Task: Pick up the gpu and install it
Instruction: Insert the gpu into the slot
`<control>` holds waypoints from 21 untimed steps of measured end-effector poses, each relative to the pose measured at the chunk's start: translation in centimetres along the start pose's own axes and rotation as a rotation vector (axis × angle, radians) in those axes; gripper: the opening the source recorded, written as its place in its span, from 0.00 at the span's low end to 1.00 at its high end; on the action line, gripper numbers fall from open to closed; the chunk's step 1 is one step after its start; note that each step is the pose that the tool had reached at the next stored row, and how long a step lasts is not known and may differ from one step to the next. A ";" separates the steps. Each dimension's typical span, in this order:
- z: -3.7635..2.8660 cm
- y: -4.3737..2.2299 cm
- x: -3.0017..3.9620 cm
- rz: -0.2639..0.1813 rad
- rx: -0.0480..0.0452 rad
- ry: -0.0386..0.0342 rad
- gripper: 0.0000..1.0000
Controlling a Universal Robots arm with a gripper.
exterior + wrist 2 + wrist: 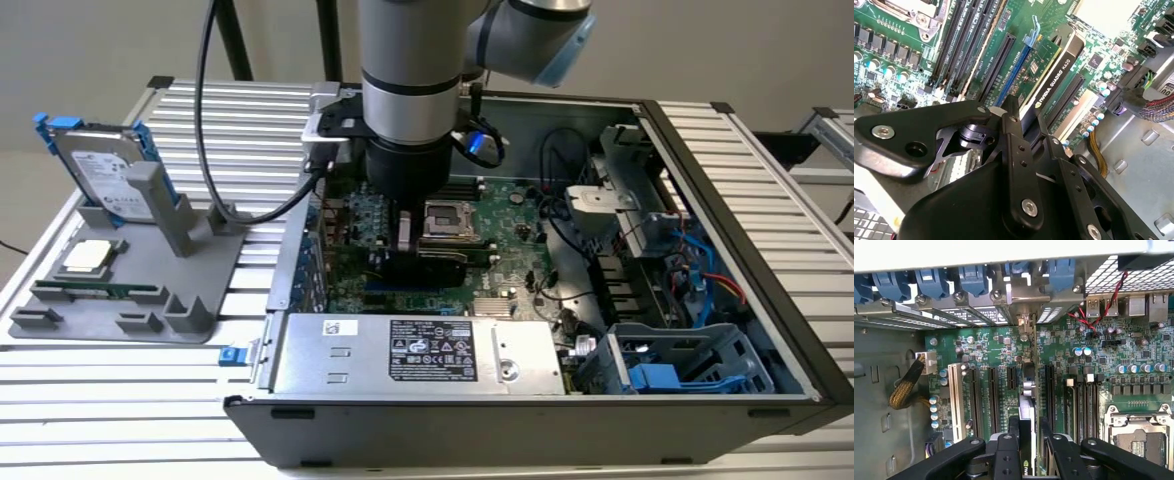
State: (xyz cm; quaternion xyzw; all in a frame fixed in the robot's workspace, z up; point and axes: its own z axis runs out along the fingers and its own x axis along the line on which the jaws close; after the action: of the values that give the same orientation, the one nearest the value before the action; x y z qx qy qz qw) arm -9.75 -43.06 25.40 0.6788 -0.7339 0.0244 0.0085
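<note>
The gpu [1054, 75] stands edge-on over the motherboard [501, 225] slots, my gripper [1026, 440] clamped on it; seating remains unconfirmed.

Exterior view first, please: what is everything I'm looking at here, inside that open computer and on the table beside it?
Computer case: one, dark grey, open, lying on the slatted table.
Motherboard: one, green, on the case floor.
gpu: one, black cooler with green board, standing on edge at the motherboard's slots, between the gripper's fingers.
Power supply: one, silver, along the near case wall.
Drive cage: one, grey with blue clips, the exterior view's right corner.
Hard drive: one, silver with blue frame, upright in the stand.
Stand: one, grey, outside the case on the exterior view's left.
Table: one, silver slats.
Arm: one, silver-grey, reaching down into the case.
Gripper: one, black.
</note>
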 end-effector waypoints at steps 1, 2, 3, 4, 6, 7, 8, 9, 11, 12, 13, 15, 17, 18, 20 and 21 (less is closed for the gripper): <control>0.01 0.00 0.01 0.000 -0.0001 0.0001 0.00; 0.04 0.00 0.01 0.000 0.0000 0.0002 0.00; 0.08 0.00 0.01 0.000 -0.0001 0.0003 0.00; 0.14 0.01 0.01 0.000 -0.0002 0.0003 0.00; 0.29 0.01 0.00 0.000 0.0000 0.0003 0.00; 0.33 0.01 0.00 0.000 -0.0001 0.0006 0.00; 0.33 0.01 0.00 0.000 -0.0003 0.0006 0.00; 0.34 0.01 0.00 0.000 -0.0002 0.0005 0.00; 0.36 0.01 -0.01 0.000 0.0000 0.0002 0.00; 0.37 0.02 0.02 0.000 0.0000 -0.0001 0.00; 0.38 0.01 0.08 0.000 -0.0001 -0.0012 0.00; 0.39 0.00 0.23 -0.001 -0.0001 -0.0032 0.00; 0.38 -0.01 0.33 -0.002 -0.0002 -0.0041 0.00; 0.38 -0.01 0.34 -0.002 -0.0002 -0.0040 0.00; 0.38 -0.01 0.34 -0.002 -0.0003 -0.0040 0.00; 0.38 -0.01 0.34 -0.002 -0.0003 -0.0040 0.00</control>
State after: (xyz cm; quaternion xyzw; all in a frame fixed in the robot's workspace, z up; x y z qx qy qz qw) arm -9.76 -43.41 25.04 0.6795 -0.7333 0.0230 0.0071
